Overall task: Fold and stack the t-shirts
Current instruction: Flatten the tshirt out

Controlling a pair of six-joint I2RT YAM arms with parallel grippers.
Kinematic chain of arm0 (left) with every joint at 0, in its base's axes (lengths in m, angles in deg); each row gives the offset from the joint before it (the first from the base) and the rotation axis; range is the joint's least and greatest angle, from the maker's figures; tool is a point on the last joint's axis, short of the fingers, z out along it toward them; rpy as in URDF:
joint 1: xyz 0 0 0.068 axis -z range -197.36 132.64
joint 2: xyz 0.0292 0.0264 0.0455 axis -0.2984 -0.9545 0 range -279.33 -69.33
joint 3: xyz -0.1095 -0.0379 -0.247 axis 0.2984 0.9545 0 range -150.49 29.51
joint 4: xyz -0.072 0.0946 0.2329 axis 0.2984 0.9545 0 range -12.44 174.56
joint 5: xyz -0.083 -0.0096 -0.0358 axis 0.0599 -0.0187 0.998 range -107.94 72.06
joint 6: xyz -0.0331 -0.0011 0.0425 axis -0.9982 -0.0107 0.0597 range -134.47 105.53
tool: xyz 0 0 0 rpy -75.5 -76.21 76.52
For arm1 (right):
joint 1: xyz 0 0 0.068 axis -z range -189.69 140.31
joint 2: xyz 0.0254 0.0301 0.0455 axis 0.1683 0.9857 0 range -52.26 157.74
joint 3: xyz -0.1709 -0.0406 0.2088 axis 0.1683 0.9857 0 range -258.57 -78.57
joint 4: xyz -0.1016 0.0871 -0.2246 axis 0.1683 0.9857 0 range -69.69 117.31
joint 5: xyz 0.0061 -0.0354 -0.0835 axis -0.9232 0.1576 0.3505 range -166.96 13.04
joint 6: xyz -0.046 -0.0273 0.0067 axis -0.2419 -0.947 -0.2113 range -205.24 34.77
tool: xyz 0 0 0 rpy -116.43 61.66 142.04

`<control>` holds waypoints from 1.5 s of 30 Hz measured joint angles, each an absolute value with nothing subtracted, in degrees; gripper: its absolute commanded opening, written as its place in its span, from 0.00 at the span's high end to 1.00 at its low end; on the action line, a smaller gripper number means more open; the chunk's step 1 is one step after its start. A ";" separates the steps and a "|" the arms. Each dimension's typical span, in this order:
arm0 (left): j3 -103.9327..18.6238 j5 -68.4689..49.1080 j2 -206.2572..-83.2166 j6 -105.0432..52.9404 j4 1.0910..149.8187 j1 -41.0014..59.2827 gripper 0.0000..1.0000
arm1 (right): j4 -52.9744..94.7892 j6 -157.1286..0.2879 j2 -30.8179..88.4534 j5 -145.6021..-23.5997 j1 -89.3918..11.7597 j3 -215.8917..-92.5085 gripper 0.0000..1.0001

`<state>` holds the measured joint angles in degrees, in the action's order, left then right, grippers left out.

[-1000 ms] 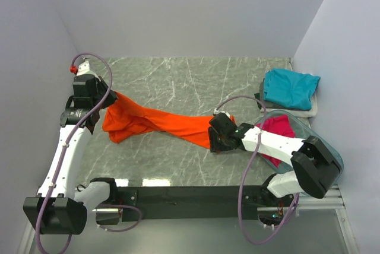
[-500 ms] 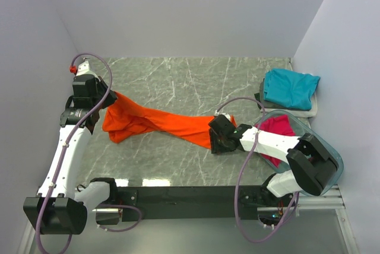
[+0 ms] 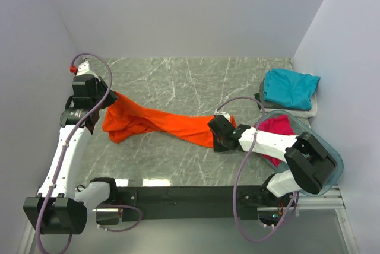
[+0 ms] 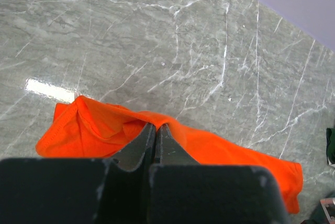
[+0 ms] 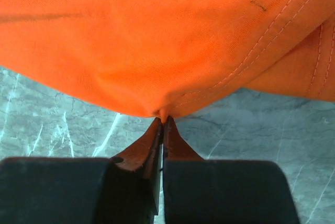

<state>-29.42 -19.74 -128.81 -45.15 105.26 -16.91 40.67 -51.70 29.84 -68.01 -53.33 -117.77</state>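
An orange t-shirt (image 3: 160,122) stretches in a loose band across the marble table, from the left side to the right of centre. My left gripper (image 3: 111,95) is shut on its left end; the cloth (image 4: 209,148) bunches over the closed tips (image 4: 156,125). My right gripper (image 3: 215,136) is shut on the shirt's right edge, a pinch of orange hem (image 5: 172,77) caught at the tips (image 5: 163,119). A teal t-shirt (image 3: 290,88) lies folded at the back right on a pale whitish one (image 3: 310,111). A magenta t-shirt (image 3: 276,130) sits in the tub.
A clear bluish plastic tub (image 3: 329,147) stands at the right, under my right arm. White walls close in the table (image 3: 178,76) on the left, back and right. A dark rail (image 3: 184,194) runs along the near edge.
My right gripper has closed on the orange shirt's right edge after nudging slightly inward. The left arm and its grip have not moved.
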 measured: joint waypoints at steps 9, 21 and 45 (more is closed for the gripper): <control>-29.44 -18.30 -128.79 -45.08 105.13 -16.91 0.99 | 46.27 -53.09 26.85 -64.93 -53.44 -119.41 1.00; -44.83 -15.26 -128.64 -44.89 106.22 -16.91 0.99 | 56.34 -64.57 13.60 -54.44 -49.57 -150.62 1.00; -81.42 -3.40 -115.20 -45.34 117.90 -16.95 0.99 | 69.00 -74.75 -1.65 -68.93 -50.22 -184.36 1.00</control>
<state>-81.42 -3.40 -115.20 -45.34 117.90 -16.95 69.00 -74.75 -1.65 -68.93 -50.22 -184.36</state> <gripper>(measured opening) 0.014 0.012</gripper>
